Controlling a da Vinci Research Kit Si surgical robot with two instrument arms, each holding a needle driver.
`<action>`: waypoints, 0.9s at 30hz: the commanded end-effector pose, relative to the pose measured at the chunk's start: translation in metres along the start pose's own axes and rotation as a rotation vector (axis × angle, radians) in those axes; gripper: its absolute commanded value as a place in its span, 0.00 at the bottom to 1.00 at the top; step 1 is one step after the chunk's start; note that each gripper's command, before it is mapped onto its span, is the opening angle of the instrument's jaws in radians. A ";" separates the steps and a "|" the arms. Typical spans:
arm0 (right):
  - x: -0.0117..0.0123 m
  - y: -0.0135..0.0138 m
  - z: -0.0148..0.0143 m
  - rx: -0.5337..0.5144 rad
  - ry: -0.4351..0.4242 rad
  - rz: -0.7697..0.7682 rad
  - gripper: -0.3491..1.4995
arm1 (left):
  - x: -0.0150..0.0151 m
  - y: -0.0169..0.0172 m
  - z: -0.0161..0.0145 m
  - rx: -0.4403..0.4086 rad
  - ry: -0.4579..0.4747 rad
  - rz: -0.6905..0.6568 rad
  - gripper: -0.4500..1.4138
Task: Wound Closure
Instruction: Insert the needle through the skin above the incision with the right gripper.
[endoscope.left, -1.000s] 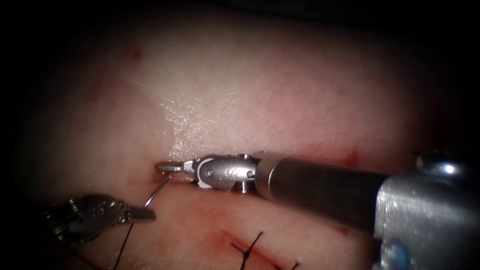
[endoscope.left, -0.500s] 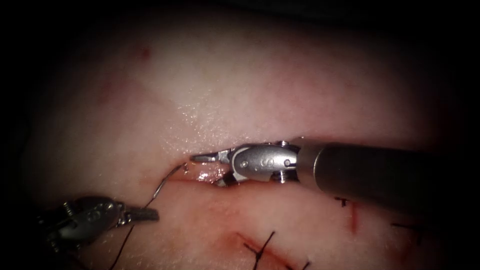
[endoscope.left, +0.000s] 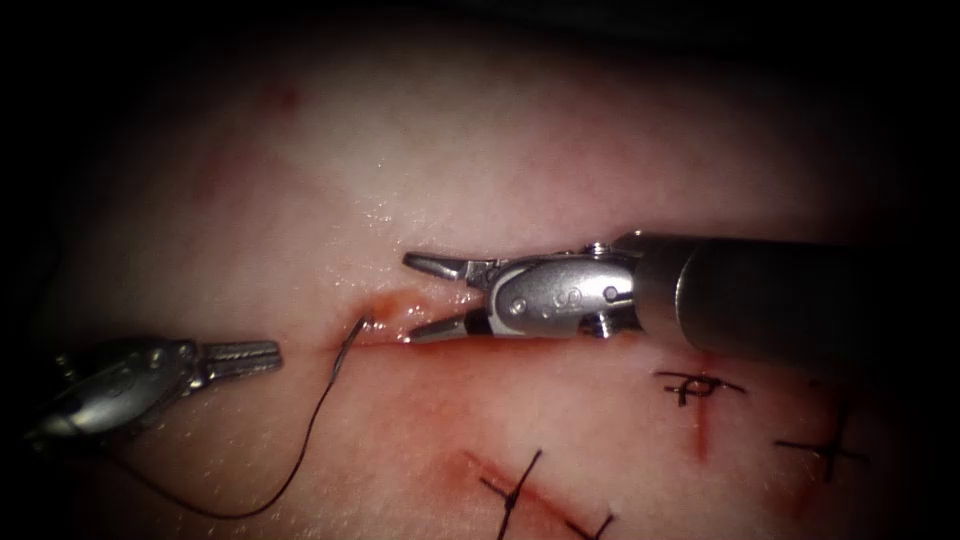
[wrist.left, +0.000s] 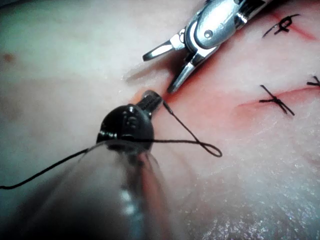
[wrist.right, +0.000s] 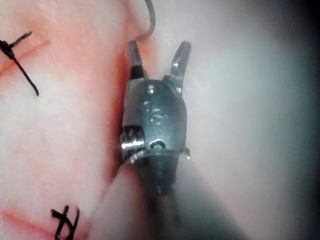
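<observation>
The curved needle (endoscope.left: 350, 345) stands in the tissue (endoscope.left: 520, 160) at the left end of the cut (endoscope.left: 520, 343), its tip buried near a red spot and its tail free. Black thread (endoscope.left: 310, 440) runs from the tail down and leftward in a loop. My right tool (endoscope.left: 412, 298) lies along the cut just right of the needle, jaws open, holding nothing. My left tool (endoscope.left: 275, 350) sits left of the needle, jaws shut on nothing, a small gap away. The left wrist view shows the left tool (wrist.left: 152, 99), looped thread (wrist.left: 190, 132) and open right tool (wrist.left: 159, 72). In the right wrist view the needle (wrist.right: 150, 22) curves just beyond the open jaws (wrist.right: 157, 50).
Earlier stitches with black knots (endoscope.left: 510, 490) (endoscope.left: 690, 385) (endoscope.left: 825, 450) cross red marks on the tissue below and right of the cut. Red fluid (endoscope.left: 400, 320) stains the cut's left end. The right tool's shaft (endoscope.left: 780, 300) lies over the cut's right part.
The right tool let go of the cut's edge, drew back to the right and opened. The left tool released the needle's tail and moved up and left. The thread now hangs slack.
</observation>
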 end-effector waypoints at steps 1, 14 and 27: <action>0.0000 -0.0015 0.0019 0.005 0.007 0.010 0.91 | -0.0005 -0.0004 0.0012 -0.001 0.003 0.005 0.11; -0.0005 -0.0036 0.0035 -0.035 0.061 -0.007 0.89 | -0.0052 -0.0018 0.0054 -0.050 -0.118 0.003 0.08; 0.0028 -0.0036 0.0030 -0.125 0.098 -0.047 0.88 | -0.0069 -0.0016 0.0062 -0.083 -0.162 -0.016 0.08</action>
